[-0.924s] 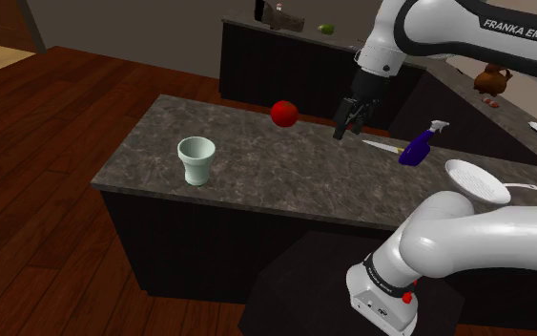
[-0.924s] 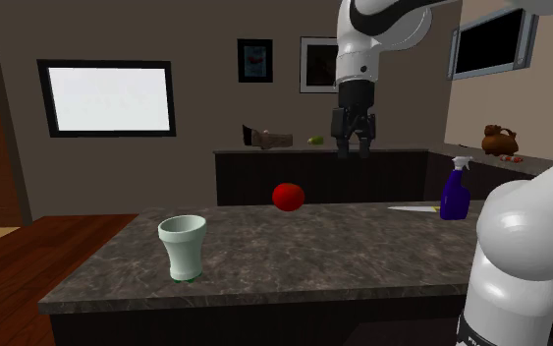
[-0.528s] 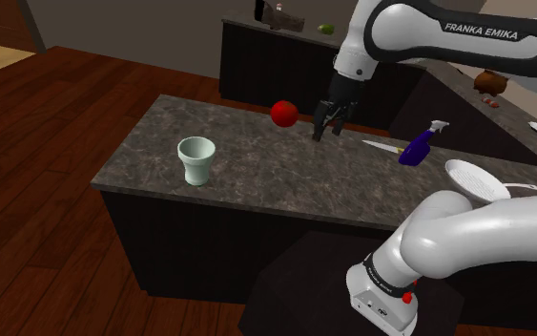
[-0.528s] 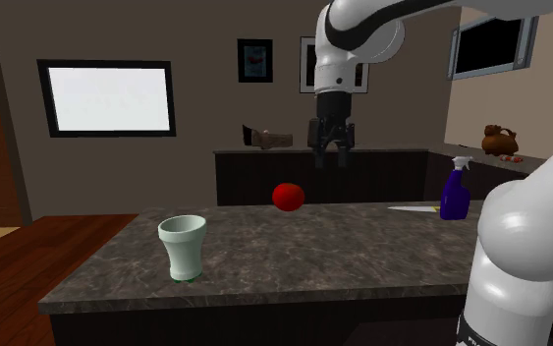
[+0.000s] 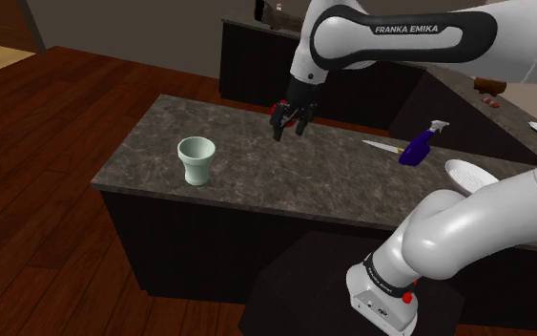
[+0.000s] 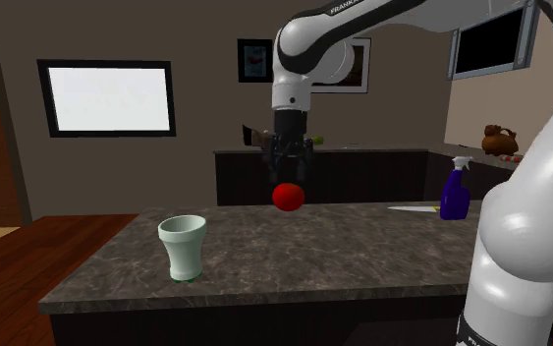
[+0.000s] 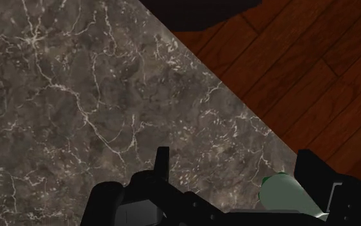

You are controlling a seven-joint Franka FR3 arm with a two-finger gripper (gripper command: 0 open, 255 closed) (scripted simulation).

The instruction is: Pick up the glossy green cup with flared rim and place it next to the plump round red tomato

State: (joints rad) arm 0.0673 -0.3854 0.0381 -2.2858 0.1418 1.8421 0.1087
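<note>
A pale green cup with a flared rim stands upright near the dark marble counter's end on the shoulder view's left. The round red tomato rests farther back on the counter; in the shoulder view a red sliver of the tomato peeks out behind the hand. My black gripper hangs open in front of the tomato and higher than it, holding nothing. In the wrist view the gripper looks down on marble, with the cup beside one finger.
A blue spray bottle, a knife and a white frying pan lie toward the counter's end on the shoulder view's right. A second dark counter stands behind. Wooden floor surrounds the counter.
The arm has swung toward the shoulder view's left, carrying the open gripper from right of the tomato to in front of it, closer to the cup. Cup and tomato have not moved.
</note>
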